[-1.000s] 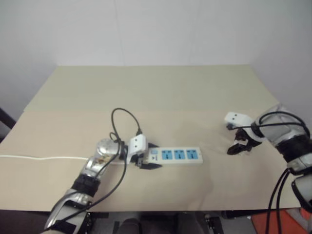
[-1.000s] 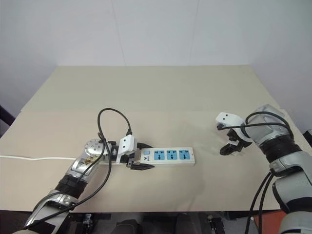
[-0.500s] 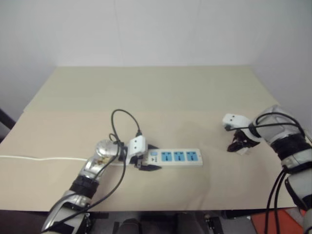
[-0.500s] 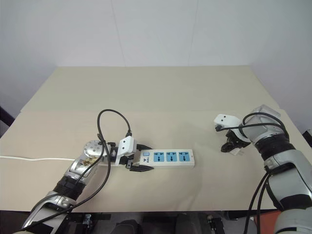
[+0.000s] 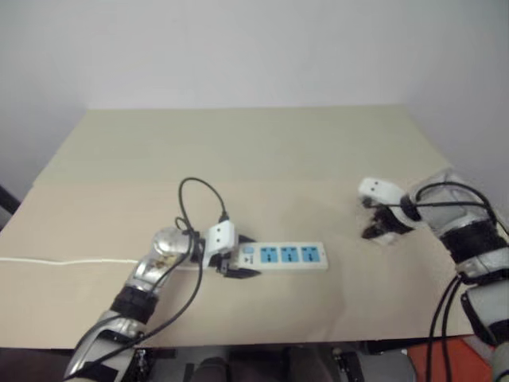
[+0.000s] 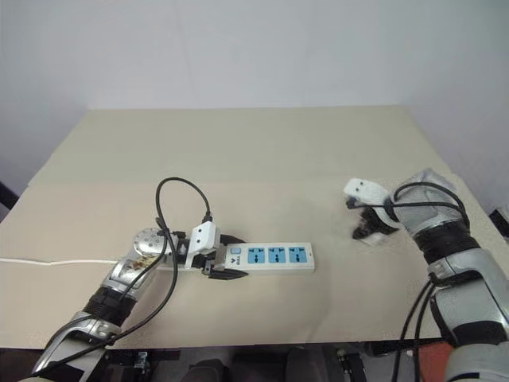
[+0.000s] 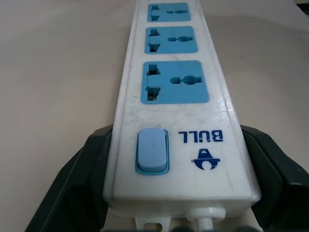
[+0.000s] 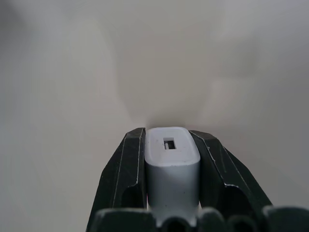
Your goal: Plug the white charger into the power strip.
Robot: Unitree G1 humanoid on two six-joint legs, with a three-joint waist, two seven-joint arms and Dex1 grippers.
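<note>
Table first: a pale beige top, and on it, toward the near edge and about midway between left and right, lies the power strip, flat, its three blue socket faces up and its length running along the near edge. Its switch end points toward the left edge, and the left gripper is clenched on that end, one black finger pressed to each long side of the white bar, the blue rocker switch sitting between them. A thin white cord leaves that end and trails straight off over the left edge of the table.

Over by the right edge, well apart from the strip, the right gripper is clamped on the white charger. From the wrist view the little white box sits squarely between the two black fingers, touching both, with a small rectangular port on the face turned outward. From the head views the charger is hard to make out among the dark fingers; whether it clears the tabletop I cannot tell. The sockets on the strip are all bare, the nearest one to the charger being the one at the strip's right end.
</note>
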